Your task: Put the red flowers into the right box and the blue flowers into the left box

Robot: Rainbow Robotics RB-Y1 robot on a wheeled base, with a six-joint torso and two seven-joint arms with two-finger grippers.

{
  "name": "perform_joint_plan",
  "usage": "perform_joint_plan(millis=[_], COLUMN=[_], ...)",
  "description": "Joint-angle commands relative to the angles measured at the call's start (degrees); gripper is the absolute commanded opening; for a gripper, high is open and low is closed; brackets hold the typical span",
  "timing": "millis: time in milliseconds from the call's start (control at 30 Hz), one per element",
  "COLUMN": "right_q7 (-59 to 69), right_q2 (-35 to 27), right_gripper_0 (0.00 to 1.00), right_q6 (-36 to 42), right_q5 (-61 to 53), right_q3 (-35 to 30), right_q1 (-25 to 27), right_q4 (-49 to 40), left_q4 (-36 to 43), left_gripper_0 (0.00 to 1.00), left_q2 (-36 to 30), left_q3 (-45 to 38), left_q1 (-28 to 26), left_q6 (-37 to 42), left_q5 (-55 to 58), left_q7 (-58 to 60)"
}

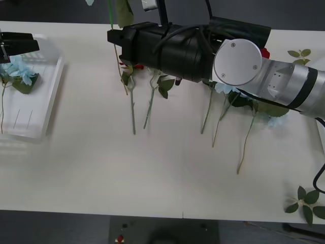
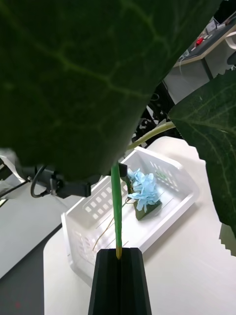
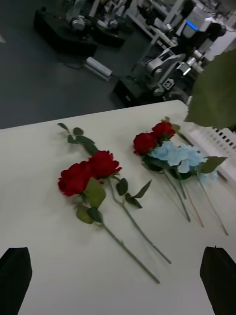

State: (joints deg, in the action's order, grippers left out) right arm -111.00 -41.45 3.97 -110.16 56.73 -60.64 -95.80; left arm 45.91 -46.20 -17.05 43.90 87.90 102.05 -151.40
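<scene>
Carrying a stem, our right gripper [image 2: 118,256] has its black fingers clamped together on the thin green stalk [image 2: 116,211]; its bloom is hidden. Ahead lies the left box [image 2: 78,236], one blue flower [image 2: 144,189] inside, so we judge a blue delivery is under way: next, hand the stem to our left gripper. Our left gripper [image 3: 118,268] hangs spread wide, empty, above the left box.

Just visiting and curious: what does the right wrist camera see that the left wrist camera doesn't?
Right wrist: the right gripper, jaws shut on a green stem, and the left box holding one blue flower. Left wrist: the left gripper, jaws open, four red flowers and a leaf sprig. Both: blue flowers and the white table.
</scene>
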Motion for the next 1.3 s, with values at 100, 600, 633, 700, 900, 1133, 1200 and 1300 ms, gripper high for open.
perform_joint_plan(millis=[100,600,633,700,900,1133,1200,1300], right_q7=[1.4,1.4,1.4,1.4,1.4,1.4,1.4,1.4], right_q2=[-0.3,-0.3,-0.3,-0.3,-0.3,-0.3,-0.3,-0.3], right_gripper_0=[0.00,0.00,0.00,0.00,0.00,0.00,0.00,0.00], right_q6=[-0.3,-0.3,-0.3,-0.3,-0.3,-0.3,-0.3,-0.3], right_q5=[-0.5,-0.5,-0.5,-0.5,-0.5,-0.5,-0.5,-0.5], right_q3=[-0.7,-0.7,-0.7,-0.7,-0.7,-0.7,-0.7,-0.7], right_q1=[-1.8,-1.8,-1.8,-1.8,-1.8,-1.8,-1.8,-1.8], right_q4=[-1.3,-1.3,-1.3,-1.3,-1.3,-1.3,-1.3,-1.3], left_q4=[1.6,8.4,8.9,10.6,13.1,14.5,14.7,14.7], left_gripper_0=[1.00,1.00,1.00,1.00,1.00,1.00,1.00,1.00], left_q2=[2.9,6.6,6.6,7.3,9.8,11.3,11.5,11.5], left_q3=[1.8,17.0,17.8,19.9,20.7,22.6,22.6,22.8], left_q1=[0.2,1.1,1.2,1.2,1.2,1.2,1.1,1.1], left_q6=[5.9,3.1,2.6,1.0,0.1,-1.9,-2.1,-2.0], left_q5=[5.8,15.6,16.3,18.3,18.7,19.3,19.2,19.3], left_q7=[-3.6,-3.6,-3.6,-3.6,-3.6,-3.6,-3.6,-3.6])
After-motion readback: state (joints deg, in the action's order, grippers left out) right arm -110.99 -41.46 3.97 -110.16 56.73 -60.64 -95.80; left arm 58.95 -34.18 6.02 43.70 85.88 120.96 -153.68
